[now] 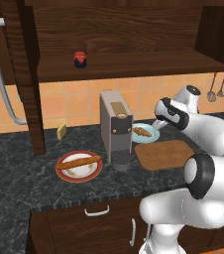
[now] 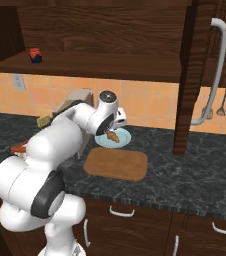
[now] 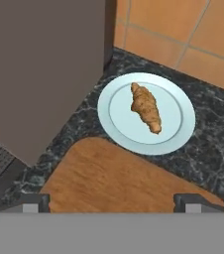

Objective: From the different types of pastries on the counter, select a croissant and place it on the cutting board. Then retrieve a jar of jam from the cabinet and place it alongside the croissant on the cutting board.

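Hand view: croissant (image 3: 145, 107) on plate (image 3: 183, 130); left base: jar (image 1: 80, 59) shelved.

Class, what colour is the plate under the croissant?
Pale blue: the plate under the croissant shows best in the hand view.

1 croissant (image 3: 145, 107), 1 loaf (image 1: 78, 163), 2 plates (image 3: 183, 131) (image 1: 93, 173), 1 cutting board (image 1: 164, 154), 1 jar of jam (image 1: 80, 59).

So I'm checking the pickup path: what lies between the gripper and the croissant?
In the hand view, the far edge of the cutting board, then a strip of counter and the plate's rim lie between the gripper and the croissant.
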